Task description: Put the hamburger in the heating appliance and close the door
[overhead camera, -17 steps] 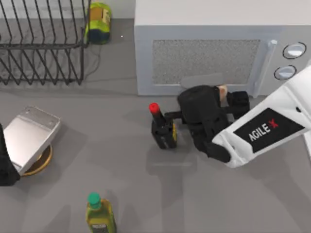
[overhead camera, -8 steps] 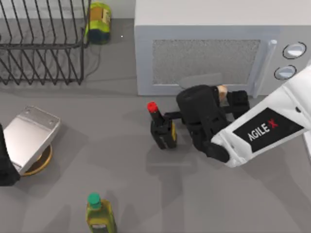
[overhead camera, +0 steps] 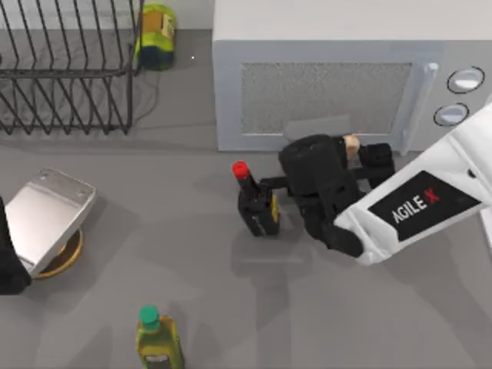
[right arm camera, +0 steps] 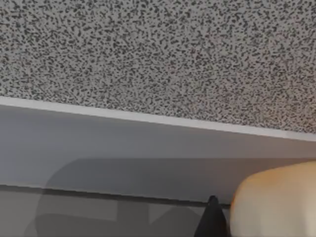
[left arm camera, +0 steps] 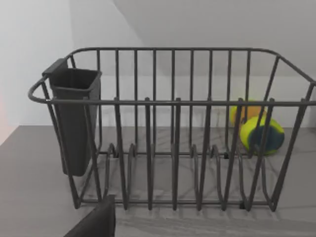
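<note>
Since a second ago the right gripper (overhead camera: 355,154) has crept slightly left, and the black, red-capped bottle (overhead camera: 254,201) beside it has shifted left too. Its jaws pinch the hamburger (overhead camera: 351,143), held just in front of the door (overhead camera: 323,100), which is shut. Farther back the microwave (overhead camera: 338,31) stands; the left arm (overhead camera: 9,261) sits parked at the left edge.

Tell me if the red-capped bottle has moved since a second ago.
Yes. The red-capped bottle has slid slightly toward the table's left, away from the microwave handle.
</note>
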`<state>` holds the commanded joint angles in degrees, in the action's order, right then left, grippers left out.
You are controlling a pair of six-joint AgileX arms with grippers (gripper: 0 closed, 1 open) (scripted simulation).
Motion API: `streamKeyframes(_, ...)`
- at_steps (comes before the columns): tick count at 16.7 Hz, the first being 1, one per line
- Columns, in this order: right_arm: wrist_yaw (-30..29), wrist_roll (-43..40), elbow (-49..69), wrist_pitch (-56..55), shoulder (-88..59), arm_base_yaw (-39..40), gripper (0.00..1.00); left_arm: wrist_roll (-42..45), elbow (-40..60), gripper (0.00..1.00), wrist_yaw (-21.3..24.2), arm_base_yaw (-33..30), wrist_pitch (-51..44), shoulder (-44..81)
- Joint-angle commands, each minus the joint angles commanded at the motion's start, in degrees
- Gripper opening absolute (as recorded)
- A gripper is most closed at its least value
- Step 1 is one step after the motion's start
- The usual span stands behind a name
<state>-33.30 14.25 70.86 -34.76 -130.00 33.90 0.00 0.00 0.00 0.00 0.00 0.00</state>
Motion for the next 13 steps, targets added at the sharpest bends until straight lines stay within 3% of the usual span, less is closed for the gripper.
streamKeyframes(12, 0.0, 0.0, 0.0, 0.0, 0.0, 0.0, 1.00, 0.0, 0.0, 0.02, 0.0, 0.0, 0.0, 0.0)
streamKeyframes(13, 0.0, 0.0, 0.0, 0.0, 0.0, 0.0, 1.00, 0.0, 0.0, 0.00, 0.0, 0.0, 0.0, 0.0)
